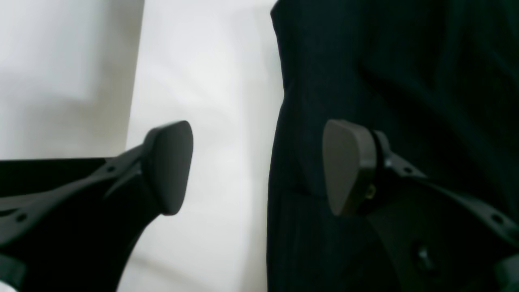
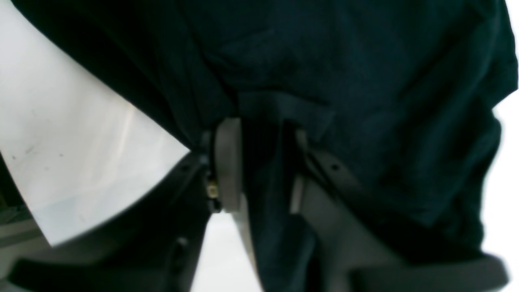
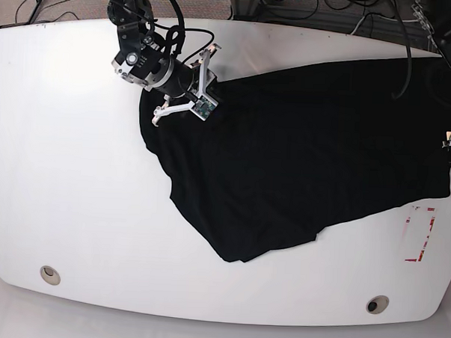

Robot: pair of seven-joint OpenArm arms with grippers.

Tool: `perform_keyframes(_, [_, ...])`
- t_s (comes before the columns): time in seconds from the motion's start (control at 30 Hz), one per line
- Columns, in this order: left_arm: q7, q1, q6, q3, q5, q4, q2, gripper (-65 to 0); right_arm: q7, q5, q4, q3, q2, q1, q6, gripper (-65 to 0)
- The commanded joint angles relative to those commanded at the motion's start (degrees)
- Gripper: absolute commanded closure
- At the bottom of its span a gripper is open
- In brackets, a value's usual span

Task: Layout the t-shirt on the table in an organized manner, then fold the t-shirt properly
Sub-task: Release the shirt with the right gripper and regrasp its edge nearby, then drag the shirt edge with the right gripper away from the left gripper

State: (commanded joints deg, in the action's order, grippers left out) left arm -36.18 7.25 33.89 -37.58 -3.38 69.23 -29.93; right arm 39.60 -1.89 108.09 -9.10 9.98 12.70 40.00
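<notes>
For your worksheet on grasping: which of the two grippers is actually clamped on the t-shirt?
The right gripper: black t-shirt fabric sits pinched between its fingers. The left gripper stands open, gripping nothing.

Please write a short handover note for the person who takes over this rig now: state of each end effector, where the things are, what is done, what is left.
Left end effector: open, empty, one finger over the t-shirt's edge, the other over bare table.
Right end effector: shut on a fold of the t-shirt, at its right edge in the base view.
T-shirt: spread across the middle and one side of the table, a dark, uneven shape with a rumpled near edge; no print shows. Its near edge lies beside the red tape rectangle.
Done: mostly opened out.
Left: square and flatten it, then do every fold.
</notes>
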Motion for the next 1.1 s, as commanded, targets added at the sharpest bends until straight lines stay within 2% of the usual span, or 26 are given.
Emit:
perform_keyframes(0.13, [0.0,0.0,0.0,0.0,0.0,0.0,0.0,-45.8,-0.1,0.0,-1.1,0.0,0.0,-1.0,0.00,0.0])
perform_keyframes(0.57, [0.0,0.0,0.0,0.0,0.0,0.0,0.0,-45.8,0.2,0.2,1.5,0.1,0.3,-2.6,0.00,0.0])
perform_keyframes(0.97, [0.0,-0.1,0.0,0.0,0.0,-0.1,0.0,-45.8,0.3,0.1,-2.6,6.2,2.3,-9.1,0.00,0.0])
perform_keyframes(1.1, [0.0,-0.1,0.0,0.0,0.0,-0.1,0.0,-45.8,0.2,-0.5,-4.4,7.1,4.0,-11.3,0.00,0.0])
